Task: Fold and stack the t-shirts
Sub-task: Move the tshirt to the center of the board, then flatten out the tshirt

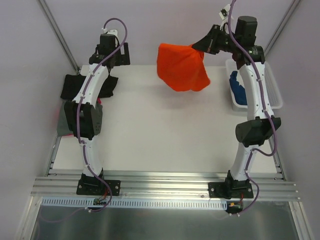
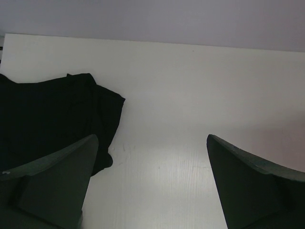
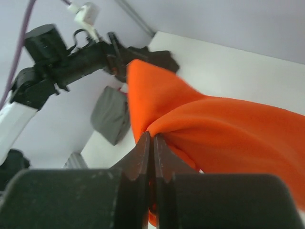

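My right gripper is shut on the bright orange-red t-shirt and holds it hanging in the air over the table's far middle. In the right wrist view the jaws pinch a fold of the orange cloth. A black t-shirt lies at the far left of the table, partly under my left arm; it also shows in the left wrist view. My left gripper is open and empty above the bare table beside the black shirt. A blue t-shirt lies in the basket.
A white mesh basket stands at the right edge of the table. A grey cloth lies at the left, off the table edge, with a bit of pink by it. Metal rails run along the near edge.
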Robot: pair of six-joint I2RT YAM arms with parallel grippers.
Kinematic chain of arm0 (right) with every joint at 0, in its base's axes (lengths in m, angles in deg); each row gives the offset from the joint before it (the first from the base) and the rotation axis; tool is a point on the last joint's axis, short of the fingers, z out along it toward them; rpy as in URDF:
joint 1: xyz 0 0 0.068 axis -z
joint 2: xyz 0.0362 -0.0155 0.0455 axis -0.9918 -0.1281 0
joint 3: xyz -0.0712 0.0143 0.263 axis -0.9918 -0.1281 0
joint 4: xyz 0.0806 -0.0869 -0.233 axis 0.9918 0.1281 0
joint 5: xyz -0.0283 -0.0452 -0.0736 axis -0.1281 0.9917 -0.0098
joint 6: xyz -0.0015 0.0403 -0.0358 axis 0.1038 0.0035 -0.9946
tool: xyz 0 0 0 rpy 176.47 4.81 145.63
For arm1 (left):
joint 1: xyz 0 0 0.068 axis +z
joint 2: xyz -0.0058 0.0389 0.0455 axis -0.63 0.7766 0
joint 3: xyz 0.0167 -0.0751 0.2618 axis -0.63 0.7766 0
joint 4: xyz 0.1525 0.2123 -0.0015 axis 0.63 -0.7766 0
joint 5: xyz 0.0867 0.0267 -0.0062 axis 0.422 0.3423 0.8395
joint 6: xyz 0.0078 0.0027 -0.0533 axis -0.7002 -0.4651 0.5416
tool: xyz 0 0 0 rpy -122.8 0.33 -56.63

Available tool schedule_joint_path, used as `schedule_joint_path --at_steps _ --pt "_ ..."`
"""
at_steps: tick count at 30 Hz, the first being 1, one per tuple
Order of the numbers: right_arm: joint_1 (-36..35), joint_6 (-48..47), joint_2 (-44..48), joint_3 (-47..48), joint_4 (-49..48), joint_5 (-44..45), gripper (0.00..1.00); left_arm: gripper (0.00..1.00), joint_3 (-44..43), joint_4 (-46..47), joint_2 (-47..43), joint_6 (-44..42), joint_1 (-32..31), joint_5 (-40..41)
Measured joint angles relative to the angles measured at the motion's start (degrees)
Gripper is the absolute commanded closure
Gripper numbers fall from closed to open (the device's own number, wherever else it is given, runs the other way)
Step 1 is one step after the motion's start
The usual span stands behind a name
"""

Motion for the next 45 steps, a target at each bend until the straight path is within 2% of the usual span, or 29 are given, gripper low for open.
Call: schedule_joint_path --at_steps 4,5,6,7,13,17,21,25,29,32,39,45 --pt "-0.5 1.3 3.3 -5.8 -1.6 -2.8 0.99 0.01 0.0 0.2 -0.8 -0.3 -0.2 1.9" --pt "0.2 1.3 4.0 -7.9 -1.3 -3.0 0.91 0.01 0.0 0.2 -1.0 -0.3 -0.3 2.1" --pt "1.0 1.2 4.4 -9.7 -0.7 -2.9 0.75 0.01 0.0 0.2 -1.2 -0.4 -0.4 2.1" --pt "2.0 0.8 4.4 -11.1 0.3 -2.7 0.55 0.01 0.0 0.2 -1.4 -0.4 -0.5 2.1" --pt "8.1 -4.1 1.6 -16.6 6.8 0.9 0.31 0.01 0.0 0.7 -1.8 -0.5 -0.7 2.2" --pt "9.3 -5.4 1.0 -17.4 9.0 2.1 0.31 0.01 0.0 0.8 -1.8 -1.1 -0.7 2.3" --pt "6.7 -9.6 1.0 -17.0 10.2 1.4 0.32 0.01 0.0 0.9 -1.8 -1.5 -0.7 2.5" --pt "-1.0 -20.5 1.8 -19.8 15.2 5.3 0.34 0.01 0.0 0.9 -1.8 -1.7 -0.7 2.3" --pt "-11.9 -34.4 4.7 -34.0 17.4 12.5 0.34 0.01 0.5 1.0 -1.9 -2.0 -0.7 0.0" --pt "-15.1 -39.3 4.7 -43.6 17.4 17.1 0.34 0.01 5.0 1.6 -3.2 -5.2 -0.9 -2.4" --pt "-12.4 -44.2 7.6 -53.0 17.1 25.3 0.36 0.01 23.9 0.6 -7.2 -9.8 -2.0 -3.4" --pt "-14.4 -47.2 13.7 -58.6 16.5 27.7 0.36 0.01 27.4 -0.6 -7.3 -8.1 -0.9 -3.5"
